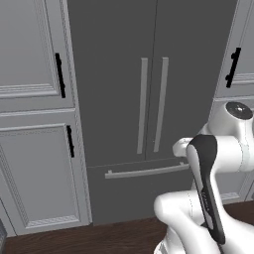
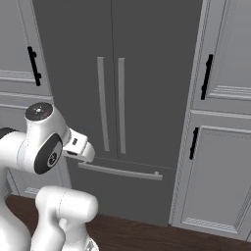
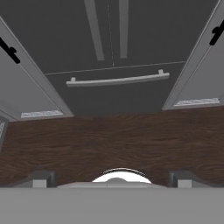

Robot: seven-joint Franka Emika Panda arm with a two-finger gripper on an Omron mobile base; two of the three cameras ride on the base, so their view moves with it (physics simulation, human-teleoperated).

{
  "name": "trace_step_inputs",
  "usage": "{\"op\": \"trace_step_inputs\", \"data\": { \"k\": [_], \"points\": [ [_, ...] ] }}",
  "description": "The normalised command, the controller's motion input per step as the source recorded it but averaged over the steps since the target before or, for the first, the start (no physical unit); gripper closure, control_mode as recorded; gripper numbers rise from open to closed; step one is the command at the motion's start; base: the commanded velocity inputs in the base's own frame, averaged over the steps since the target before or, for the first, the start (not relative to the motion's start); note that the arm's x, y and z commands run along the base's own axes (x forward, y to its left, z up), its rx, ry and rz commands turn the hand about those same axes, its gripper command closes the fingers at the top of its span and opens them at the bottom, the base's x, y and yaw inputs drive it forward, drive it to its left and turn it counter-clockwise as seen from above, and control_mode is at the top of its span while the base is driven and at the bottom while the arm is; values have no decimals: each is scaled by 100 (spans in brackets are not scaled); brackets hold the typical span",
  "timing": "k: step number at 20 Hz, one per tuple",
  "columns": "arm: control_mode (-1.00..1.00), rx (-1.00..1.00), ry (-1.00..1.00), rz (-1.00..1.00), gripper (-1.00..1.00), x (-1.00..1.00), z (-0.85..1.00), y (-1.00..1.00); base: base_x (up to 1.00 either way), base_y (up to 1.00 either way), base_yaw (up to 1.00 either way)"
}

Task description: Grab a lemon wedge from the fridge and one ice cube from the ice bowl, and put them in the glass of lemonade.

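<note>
Arm facing the closed fridge, nothing in its grasp

The fridge (image 1: 119, 99) is standing dead ahead with both doors shut, its long light grey bar handles (image 1: 152, 105) running side by side down the middle and the drawer handle (image 3: 117, 80) lying crosswise beneath them. The gripper (image 3: 112, 178) is hanging over the dark wood floor (image 3: 112, 140) in front of it, well short of the doors, its fingertips (image 3: 41, 179) sitting wide apart and holding nothing. Lighter grey panelled cabinets (image 2: 215, 162) are flanking the fridge on both sides
</note>
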Motion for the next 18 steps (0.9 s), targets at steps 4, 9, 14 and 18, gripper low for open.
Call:
{"op": "trace_step_inputs", "data": {
  "k": [4, 9, 14, 18],
  "points": [
    [-100, 0, -3, 0, -100, 7, 10, 0, 0, 0, 0],
    [-100, 0, -37, 4, -100, -10, 93, 11, 0, 0, 0],
    [-100, -17, -13, 1, -100, 38, 100, -2, 0, 0, 0],
    [-100, -8, -1, 0, -100, 81, 100, -19, 0, 0, 0]
  ]
}}
